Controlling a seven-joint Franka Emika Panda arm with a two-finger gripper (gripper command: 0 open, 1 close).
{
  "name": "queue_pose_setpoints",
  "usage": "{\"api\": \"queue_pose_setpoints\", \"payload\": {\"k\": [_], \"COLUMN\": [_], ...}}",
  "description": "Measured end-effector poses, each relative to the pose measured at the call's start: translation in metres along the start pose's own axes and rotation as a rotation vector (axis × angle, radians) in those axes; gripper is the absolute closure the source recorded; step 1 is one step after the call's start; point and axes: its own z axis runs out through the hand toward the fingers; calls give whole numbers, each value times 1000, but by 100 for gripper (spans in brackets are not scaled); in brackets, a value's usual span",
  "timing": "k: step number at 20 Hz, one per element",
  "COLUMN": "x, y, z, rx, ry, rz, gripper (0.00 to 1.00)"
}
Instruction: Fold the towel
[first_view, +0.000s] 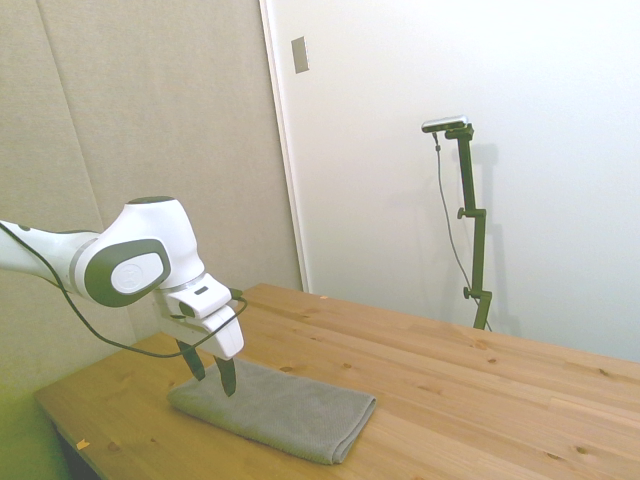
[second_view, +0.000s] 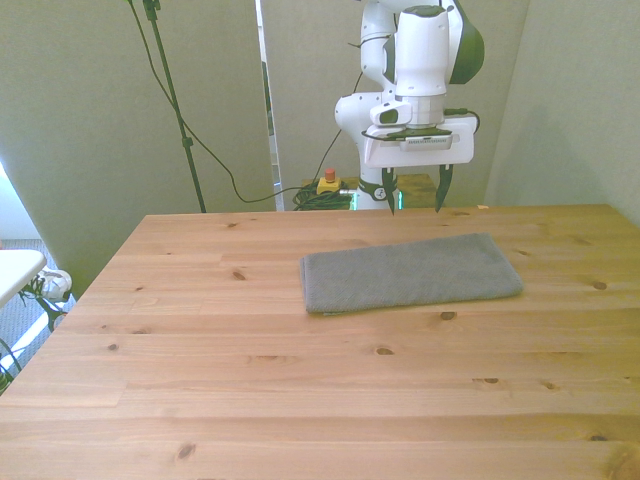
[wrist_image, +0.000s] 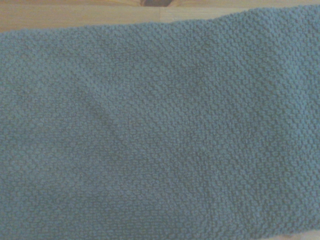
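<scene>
Evidently the soft grey-taupe terry towel (first_view: 275, 408) lies flat as a long layered rectangle on the wooden desk (second_view: 250, 380), toward the front view's right; the white arm's end effector (second_view: 412, 188) hangs just above it, fingers spread wide and empty, seemingly positioned to grasp an edge.

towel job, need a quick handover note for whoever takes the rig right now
End effector: open, empty, hovering above the towel's far long edge, not touching it.
Towel: lying flat on the wooden table as a long rectangle, toward the front view's right. Its edges look thick and layered, so it may already be folded.
Left: confirm whether another fold is needed; nothing is gripped now.
</scene>
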Motion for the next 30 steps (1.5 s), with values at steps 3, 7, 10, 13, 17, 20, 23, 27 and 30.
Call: {"api": "queue_pose_setpoints", "payload": {"k": [3,7,10,13,17,20,23,27,30], "x": [-1,-13,-36,-65,-103,-123,-136,-143,-147], "y": [-4,-49,-93,-125,-145,-157,-169,-177,-188], "z": [0,7,22,35,57,70,78,89,99], "rx": [2,-27,-51,-81,-169,-216,-251,-355,-404], "ry": [0,43,62,82,162,225,275,377,409], "rz": [-7,-57,-107,-154,-179,-192,-212,-228,-244], "gripper": [0,0,0,0,0,0,0,0,0]}}
